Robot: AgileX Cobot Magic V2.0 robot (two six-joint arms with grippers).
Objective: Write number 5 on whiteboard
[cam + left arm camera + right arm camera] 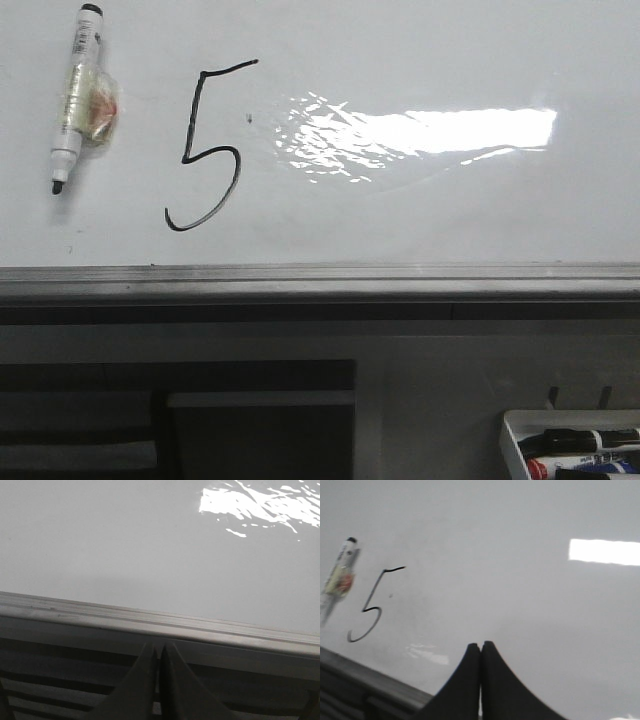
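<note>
The whiteboard [420,60] fills the upper front view, with a bright glare patch and a grey metal strip edge [320,280]. A thin black number 5 [205,150] is drawn on its left part; it also shows in the right wrist view [370,607]. A black marker [75,95] with tape round its barrel sits flat against the board left of the 5, also in the right wrist view [337,580]. My left gripper [159,647] is shut and empty, just off the board's metal edge. My right gripper [480,646] is shut and empty in front of the board, right of the 5. Neither gripper shows in the front view.
A small white tray [575,445] with several markers stands at the front right, below the board's edge. A dark slatted surface [60,670] is below the board. A tiny dark speck [249,118] sits right of the 5.
</note>
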